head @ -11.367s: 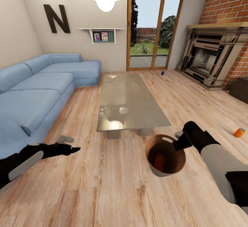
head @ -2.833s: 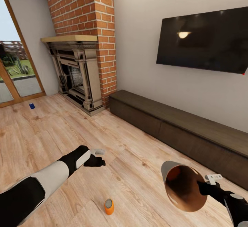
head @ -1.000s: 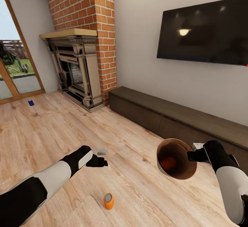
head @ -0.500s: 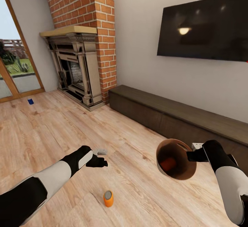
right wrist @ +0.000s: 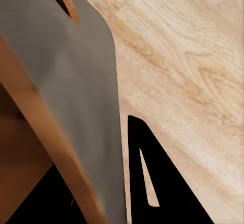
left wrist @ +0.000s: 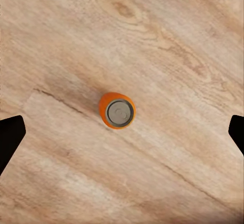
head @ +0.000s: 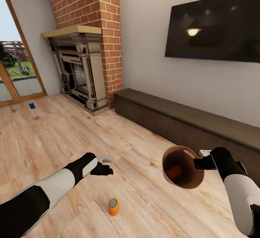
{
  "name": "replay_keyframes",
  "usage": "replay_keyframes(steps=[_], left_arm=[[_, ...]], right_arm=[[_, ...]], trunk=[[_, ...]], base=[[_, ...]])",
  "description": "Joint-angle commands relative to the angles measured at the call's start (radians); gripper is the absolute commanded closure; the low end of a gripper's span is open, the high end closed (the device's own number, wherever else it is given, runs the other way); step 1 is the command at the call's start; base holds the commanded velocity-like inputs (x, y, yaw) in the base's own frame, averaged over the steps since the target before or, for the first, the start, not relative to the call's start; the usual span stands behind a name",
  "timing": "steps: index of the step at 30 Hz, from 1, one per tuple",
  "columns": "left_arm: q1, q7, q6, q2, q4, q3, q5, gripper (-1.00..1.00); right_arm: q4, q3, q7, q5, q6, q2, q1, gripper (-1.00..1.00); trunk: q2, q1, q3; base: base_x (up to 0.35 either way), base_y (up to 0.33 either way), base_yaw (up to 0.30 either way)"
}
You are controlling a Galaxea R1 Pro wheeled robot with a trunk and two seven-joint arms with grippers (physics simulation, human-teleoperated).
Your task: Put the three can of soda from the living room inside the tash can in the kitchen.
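The right gripper (head: 198,163) pinches the grey, tan-lined round bin's (head: 169,175) rim, its fingers mostly hidden; the left gripper (left wrist: 122,132), lower centre, is spread above an upright orange can (left wrist: 117,110).

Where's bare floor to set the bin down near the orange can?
Bare wood floor lies between the upright orange can and the held trash can, and between the left gripper and the dark bench. It is tight right by the can and along the bench.
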Motion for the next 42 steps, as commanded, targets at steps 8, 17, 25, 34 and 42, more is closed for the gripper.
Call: replay_keyframes(steps=[8,17,25,34,42], left_arm=[[0.000,-0.005,-0.002,-0.001,0.000,0.000,0.002,-1.00],[0.000,0.005,0.002,-0.022,-0.001,-0.001,-0.007,-1.00],[0.000,0.011,0.004,-0.033,0.000,-0.002,-0.006,-1.00],[0.000,0.006,0.090,-0.039,0.000,-0.002,0.002,-1.00],[0.000,0.012,0.120,-0.047,0.001,-0.002,0.003,-1.00]], right_arm=[[-0.001,-0.002,0.004,-0.022,0.005,0.000,-0.001,1.00],[0.000,-0.002,0.004,-0.022,0.005,0.000,-0.001,1.00],[0.000,-0.002,0.004,-0.022,0.005,-0.002,-0.001,1.00],[-0.001,-0.002,0.004,-0.021,0.007,0.000,-0.001,1.00],[-0.001,-0.002,0.005,-0.021,0.007,0.000,-0.001,1.00]], trunk=[[0.000,0.000,0.000],[0.000,0.000,0.000],[-0.049,0.027,-0.022],[-0.112,0.061,-0.050],[-0.168,0.092,-0.075]], base=[[0.256,0.089,0.000],[0.207,0.025,0.000],[0.016,0.001,0.000],[0.001,0.000,0.000],[0.000,0.000,0.000]])
